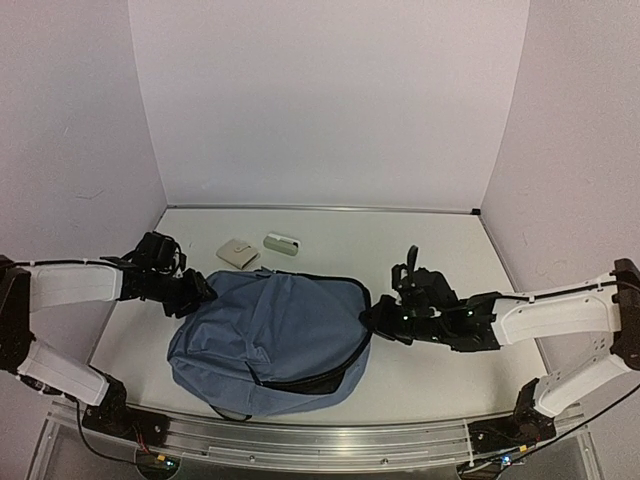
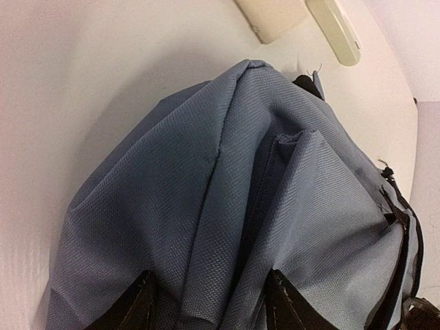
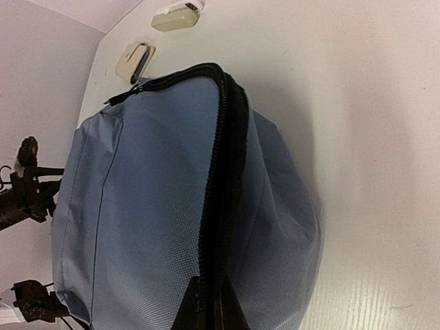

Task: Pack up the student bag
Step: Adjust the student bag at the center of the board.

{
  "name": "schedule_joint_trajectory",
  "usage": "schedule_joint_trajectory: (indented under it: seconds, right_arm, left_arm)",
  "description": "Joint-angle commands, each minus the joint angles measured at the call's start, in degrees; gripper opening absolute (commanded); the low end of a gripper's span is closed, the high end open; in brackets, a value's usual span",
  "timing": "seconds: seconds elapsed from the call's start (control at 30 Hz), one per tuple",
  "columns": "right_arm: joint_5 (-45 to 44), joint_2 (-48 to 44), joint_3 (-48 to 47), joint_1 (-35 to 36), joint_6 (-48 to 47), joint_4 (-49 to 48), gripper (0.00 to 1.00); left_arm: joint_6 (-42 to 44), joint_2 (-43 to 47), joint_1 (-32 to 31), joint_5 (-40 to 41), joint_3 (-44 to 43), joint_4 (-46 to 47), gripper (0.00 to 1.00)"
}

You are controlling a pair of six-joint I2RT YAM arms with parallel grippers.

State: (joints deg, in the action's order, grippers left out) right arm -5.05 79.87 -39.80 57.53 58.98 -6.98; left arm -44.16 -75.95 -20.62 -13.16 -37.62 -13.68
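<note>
The student bag (image 1: 270, 335) is a dusty-blue fabric backpack lying flat in the middle of the table, its black zip (image 3: 223, 158) running along the right edge. My left gripper (image 1: 198, 292) is at the bag's upper left corner. In the left wrist view its fingers (image 2: 141, 306) stand apart on the cloth (image 2: 227, 179), and a raised fold of blue fabric fills the gap of the left gripper (image 2: 210, 275). My right gripper (image 1: 368, 320) is at the bag's right side. The right wrist view shows this gripper (image 3: 211, 283) shut, pinching the zip edge.
Behind the bag lie a beige flat pouch (image 1: 238, 253) and a pale green-white small case (image 1: 282, 243), side by side near the back of the table. Both also show as the pouch (image 2: 275, 17) and the case (image 2: 335, 31). White walls enclose the table on three sides.
</note>
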Motion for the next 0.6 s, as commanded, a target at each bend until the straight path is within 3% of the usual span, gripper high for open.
schedule_joint_trajectory:
  seconds: [0.0, 0.07, 0.1, 0.13, 0.17, 0.2, 0.27, 0.4, 0.57]
  right_arm:
    - [-3.9, -4.1, 2.1, -0.2, 2.8, 3.4, 0.0]
    - [-4.3, -5.0, 2.5, -0.1, 3.0, 4.8, 0.02]
    - [-4.8, -5.5, 2.5, -0.1, 3.0, 6.0, 0.09]
    - [-5.5, -6.1, 2.3, -0.1, 2.7, 7.4, 0.24]
    - [-6.3, -6.9, 1.9, -0.1, 2.2, 9.8, 0.49]
    - [-7.3, -7.8, 1.2, -0.1, 1.4, 11.9, 0.65]
    - [-9.5, -10.0, -0.8, -0.2, -0.7, 15.4, 0.76]
    - [-10.7, -13.7, -6.0, -0.1, -6.1, 21.2, 0.78]
    - [-5.1, -13.1, -13.5, 1.8, -11.7, 22.2, 0.7]
  left_arm:
    - [4.9, -8.5, -0.2, -6.7, -7.6, 8.3, 0.51]
    - [5.7, -11.1, -0.3, -8.0, -10.1, 8.9, 0.5]
    - [6.1, -11.7, -0.4, -8.5, -11.3, 8.6, 0.5]
    - [6.4, -11.9, -0.4, -8.4, -12.5, 7.9, 0.5]
    - [6.7, -11.4, -0.4, -7.8, -13.4, 6.8, 0.5]
    - [6.8, -10.4, -0.4, -7.0, -14.0, 5.6, 0.53]
    - [6.6, -7.2, -0.3, -4.0, -14.4, 2.3, 0.62]
    - [4.9, 0.2, -0.2, 0.0, -13.2, -6.0, 0.83]
    - [-1.8, 10.8, -0.1, 0.1, -5.3, -14.2, 0.91]
